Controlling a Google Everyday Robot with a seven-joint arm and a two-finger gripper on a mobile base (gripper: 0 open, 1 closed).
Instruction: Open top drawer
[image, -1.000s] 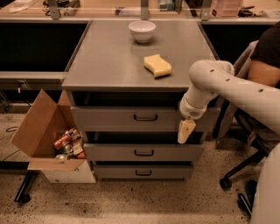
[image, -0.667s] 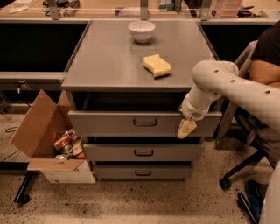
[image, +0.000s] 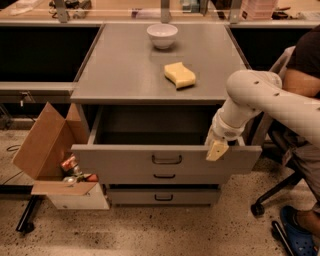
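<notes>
The top drawer (image: 125, 159) of the grey cabinet stands pulled well out, its dark inside showing. Its flat front carries a small dark loop handle (image: 166, 159) at centre. The narrower middle drawer front (image: 164, 176) and the lowest drawer front (image: 164, 197) sit shut below it. My gripper (image: 216, 149) hangs from the white arm at the right end of the top drawer's front, at its upper edge. Its pale tip points down over the drawer front.
A white bowl (image: 162, 35) and a yellow sponge (image: 179, 74) lie on the cabinet top (image: 115, 70). An open cardboard box (image: 47, 150) with packets stands on the floor at left. A seated person (image: 305, 70) and an office chair base (image: 272, 192) are at right.
The top drawer has slid out towards the camera, from a narrow gap to well open. My gripper moved out with its right end.
</notes>
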